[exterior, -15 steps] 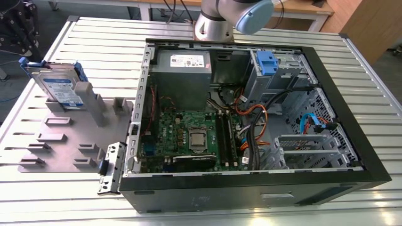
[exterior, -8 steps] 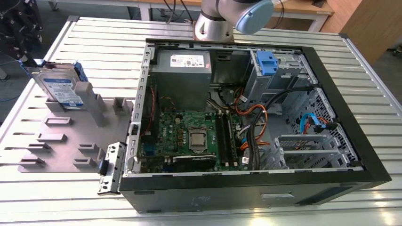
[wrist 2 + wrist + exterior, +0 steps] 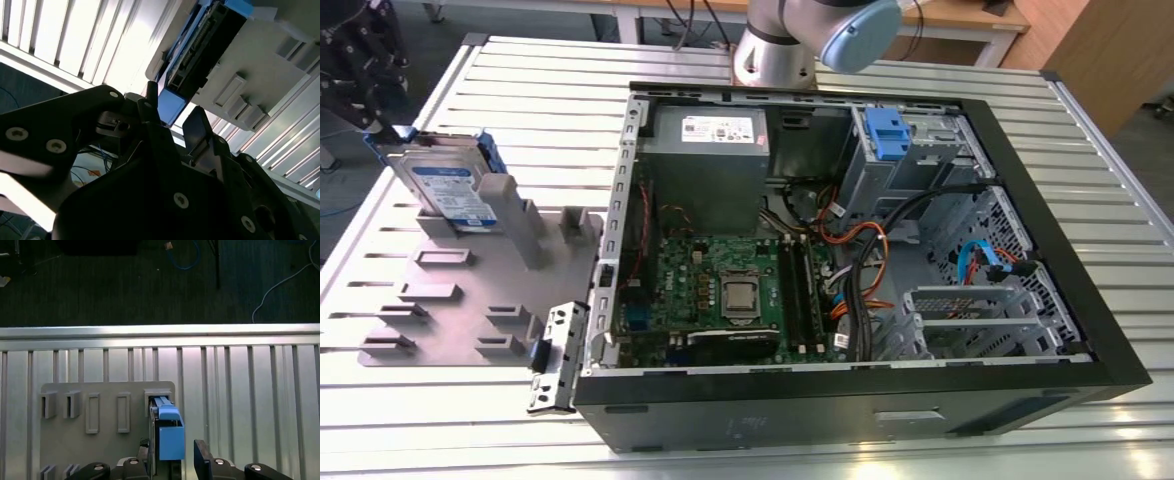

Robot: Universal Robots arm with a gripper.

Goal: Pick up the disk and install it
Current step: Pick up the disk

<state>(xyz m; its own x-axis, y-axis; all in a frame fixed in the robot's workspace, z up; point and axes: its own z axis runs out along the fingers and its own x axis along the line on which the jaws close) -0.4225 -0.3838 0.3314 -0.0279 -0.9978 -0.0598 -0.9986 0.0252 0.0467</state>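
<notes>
From where I stand the disk (image 3: 447,186) is upright on its edge in a slot of the grey holder plate (image 3: 467,300), at the exterior view's left, well apart from the open computer case (image 3: 1107,340) it is meant for; it is not yet lifted, and nothing of the install is done; standing it on edge leaves both flat faces free, which I take to be the point of the holder, since a gripper can come down over it from above; the gripper (image 3: 172,446) hangs right over the disk's upper end, and in the first wrist view its two dark fingers (image 3: 201,456) stand one on each side of the blue side rail (image 3: 170,427); the jaws are wide, with a strip of the metal table showing between one finger and the rail, so they straddle the disk without clamping it; the other finger sits just beside the opposite face, and I cannot tell whether it touches; the second wrist view agrees, the blue rail end lying between the fingertips; inside the case the drive cage with its blue latch (image 3: 887,135) sits in the far corner, near the grey power-supply box (image 3: 707,140), and I judge that to be where the disk belongs; everything rests on a slatted metal table (image 3: 534,80)
</notes>
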